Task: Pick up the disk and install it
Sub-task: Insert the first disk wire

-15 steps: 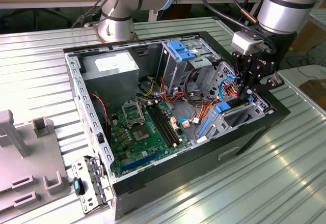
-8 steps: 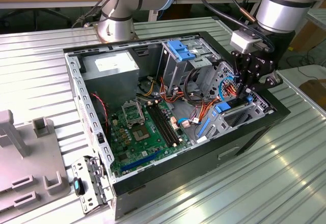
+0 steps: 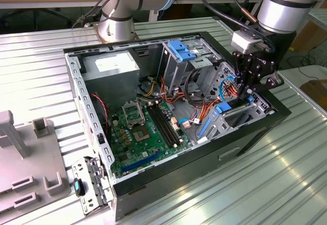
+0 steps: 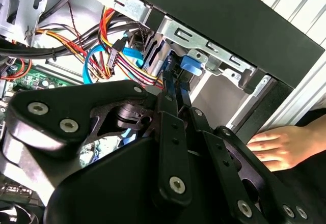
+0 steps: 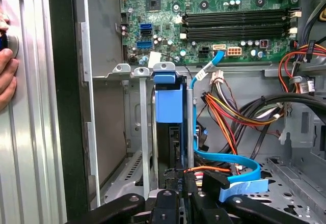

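The disk [image 5: 168, 102], a dark body in a bright blue carrier, stands on edge in a slot of the metal drive cage [image 5: 144, 132] at the corner of the open computer case [image 3: 204, 163] on the exterior view's right. Its blue end [image 3: 223, 108] shows just under my gripper [image 3: 244, 93]. In both wrist views the black fingers [image 5: 164, 203] run down either side of the disk's edge. My gripper [image 4: 175, 79] [image 5: 175, 180] is shut on the disk, close to the blue carrier tab [image 4: 189, 64].
A person's hand [image 4: 277, 145] [image 5: 6, 66] rests outside the case wall by the cage. Orange, yellow and blue cables [image 5: 239, 175] crowd the space beside the slot. The motherboard [image 3: 140, 128], power supply [image 3: 110, 66] and a second cage [image 3: 179, 51] lie inside; a grey fixture [image 3: 25, 153] stands at the left.
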Controlling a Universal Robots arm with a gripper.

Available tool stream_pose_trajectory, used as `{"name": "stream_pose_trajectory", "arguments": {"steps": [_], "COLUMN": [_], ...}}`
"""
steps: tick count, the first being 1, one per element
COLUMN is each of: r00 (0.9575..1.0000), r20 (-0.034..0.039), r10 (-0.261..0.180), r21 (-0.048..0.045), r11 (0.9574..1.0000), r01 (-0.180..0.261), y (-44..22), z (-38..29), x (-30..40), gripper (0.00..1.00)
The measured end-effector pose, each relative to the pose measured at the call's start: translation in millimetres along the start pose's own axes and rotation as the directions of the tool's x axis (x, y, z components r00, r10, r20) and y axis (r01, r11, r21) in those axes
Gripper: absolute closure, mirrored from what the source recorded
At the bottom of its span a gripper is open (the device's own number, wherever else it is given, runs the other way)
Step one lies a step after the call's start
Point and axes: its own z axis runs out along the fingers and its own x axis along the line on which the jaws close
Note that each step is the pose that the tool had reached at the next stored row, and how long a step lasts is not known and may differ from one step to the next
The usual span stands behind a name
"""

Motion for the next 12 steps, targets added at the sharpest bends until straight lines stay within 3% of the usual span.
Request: {"name": "stream_pose_trajectory", "arguments": {"steps": [7,12], "r00": [1.0,1.0], "r20": [0.0033,0.0031], "r10": [0.0,0.0], "r21": [0.0,0.0], "r11": [1.0,1.0], "r01": [0.0,0.0], "y": [0.6,0.6], "z": [5.9,6.4], "x": [-0.6,-0.4], "gripper": [0.84,0.84]}}
